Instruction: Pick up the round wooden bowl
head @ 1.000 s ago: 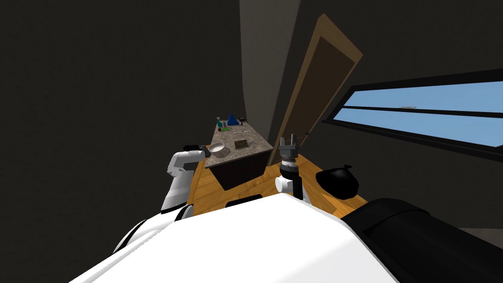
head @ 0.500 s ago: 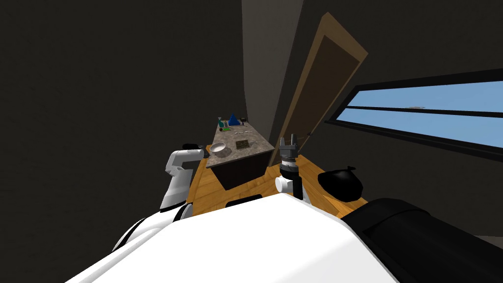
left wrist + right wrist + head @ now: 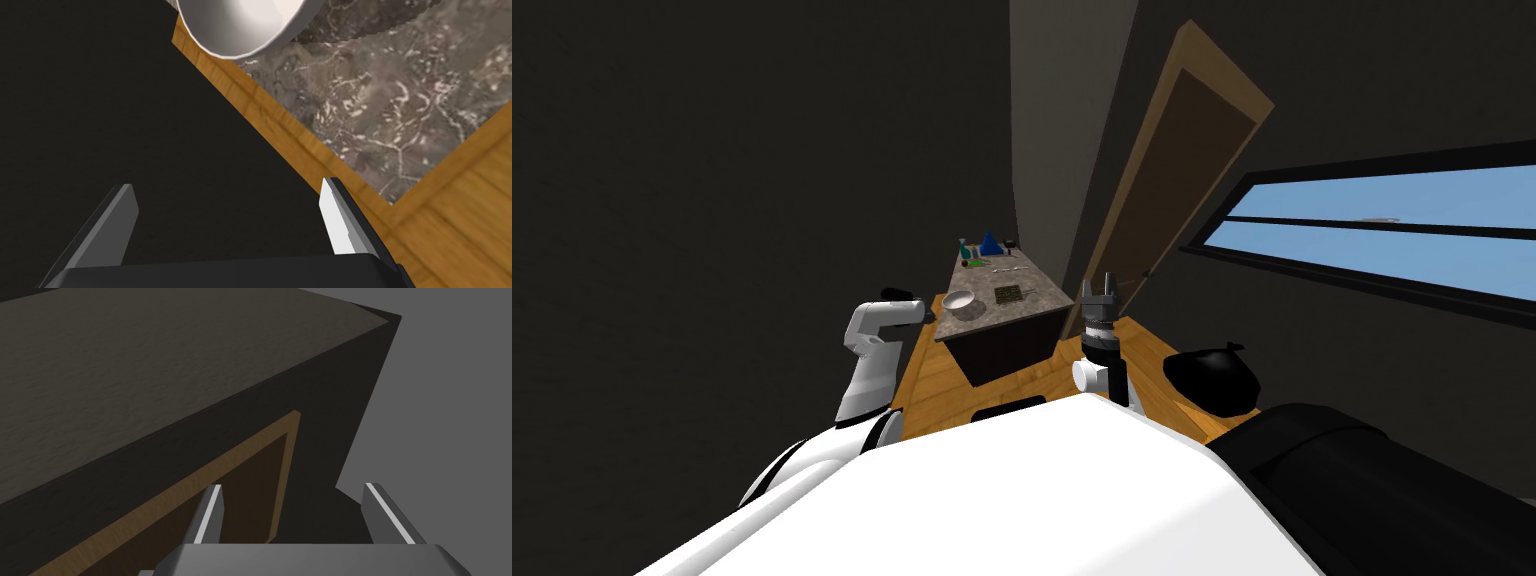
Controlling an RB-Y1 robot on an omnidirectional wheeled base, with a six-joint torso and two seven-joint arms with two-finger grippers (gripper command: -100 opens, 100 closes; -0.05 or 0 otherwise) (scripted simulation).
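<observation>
Left gripper [image 3: 230, 220]: fingers wide apart, empty, touching nothing, just off the edge of the mottled grey-brown stone counter [image 3: 390, 100]. Pale grey round bowl [image 3: 240, 25] sits on the counter near that edge, ahead of the fingers. Right gripper [image 3: 297, 513]: spread, empty.

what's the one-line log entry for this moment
stage: pre-grasp | left gripper: open, empty, off the edge of grey stone-patterned table | bowl: white, on table, beyond fingertips, untouched | right gripper: open, empty, raised

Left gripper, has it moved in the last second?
Yes. In the head view the left gripper has drawn back leftward from the bowl, away from the table edge.
</observation>
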